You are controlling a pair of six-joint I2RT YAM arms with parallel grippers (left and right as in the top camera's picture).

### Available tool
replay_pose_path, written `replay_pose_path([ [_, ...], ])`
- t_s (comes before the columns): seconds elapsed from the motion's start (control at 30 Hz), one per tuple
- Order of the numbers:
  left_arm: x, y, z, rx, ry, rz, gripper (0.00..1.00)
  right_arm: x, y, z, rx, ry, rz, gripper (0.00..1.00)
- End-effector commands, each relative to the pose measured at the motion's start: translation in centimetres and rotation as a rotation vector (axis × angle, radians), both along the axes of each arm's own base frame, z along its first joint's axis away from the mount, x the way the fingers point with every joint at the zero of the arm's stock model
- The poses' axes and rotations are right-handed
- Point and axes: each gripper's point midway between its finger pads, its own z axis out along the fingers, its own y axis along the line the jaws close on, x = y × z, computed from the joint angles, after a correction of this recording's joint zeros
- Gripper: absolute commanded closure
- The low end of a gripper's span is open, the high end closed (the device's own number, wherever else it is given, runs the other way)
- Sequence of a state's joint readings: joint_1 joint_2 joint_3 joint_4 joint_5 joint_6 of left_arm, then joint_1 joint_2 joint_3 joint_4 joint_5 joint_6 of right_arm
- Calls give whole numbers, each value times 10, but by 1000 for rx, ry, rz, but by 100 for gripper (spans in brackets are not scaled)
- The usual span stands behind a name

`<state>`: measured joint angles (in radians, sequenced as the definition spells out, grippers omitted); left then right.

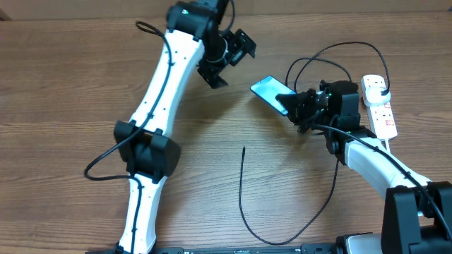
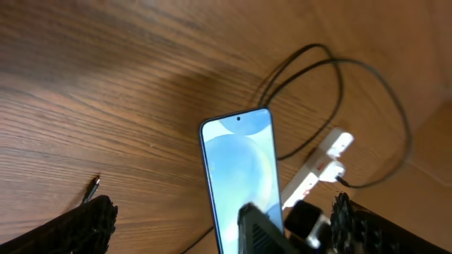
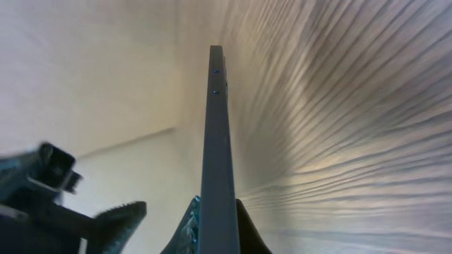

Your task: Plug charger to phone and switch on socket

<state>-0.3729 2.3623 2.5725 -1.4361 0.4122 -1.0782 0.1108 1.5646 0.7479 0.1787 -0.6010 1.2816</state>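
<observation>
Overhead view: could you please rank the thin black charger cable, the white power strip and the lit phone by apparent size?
1. Thin black charger cable, longest span by far.
2. White rectangular power strip.
3. Slim cyan-screened phone: its visible part looks smaller, but the right tool covers one end, so that order is unsure.

The white left arm with black joints rises from the near edge, bends at its black elbow approx. mid-table, then reaches to the far side. Its black two-finger left gripper has the jaws wide apart (in the left wrist view one finger sits at each bottom corner). The white right arm comes from the near right corner and turns inward. The black right gripper is closed on the slim phone w/ lit light-blue screen, its fingers pinching both faces.
</observation>
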Motion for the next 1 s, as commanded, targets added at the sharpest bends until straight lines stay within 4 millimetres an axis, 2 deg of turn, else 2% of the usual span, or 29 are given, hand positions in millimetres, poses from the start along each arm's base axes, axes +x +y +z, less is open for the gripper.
replay_pose_path([
  [0.0,-1,9,53,-41,-133,-24,0,6,9,30,257,119,-62,96],
  [0.2,6,-3,70,-130,-185,-38,0,13,17,66,458,138,-71,96],
  [0.47,9,-6,73,-166,-132,59,0,19,19,116,614,42,-47,96],
  [0.77,11,-12,76,-186,-132,85,0,18,20,131,678,41,-38,96],
  [0.97,11,-28,81,-195,-175,57,0,17,20,146,688,-35,-11,96],
])
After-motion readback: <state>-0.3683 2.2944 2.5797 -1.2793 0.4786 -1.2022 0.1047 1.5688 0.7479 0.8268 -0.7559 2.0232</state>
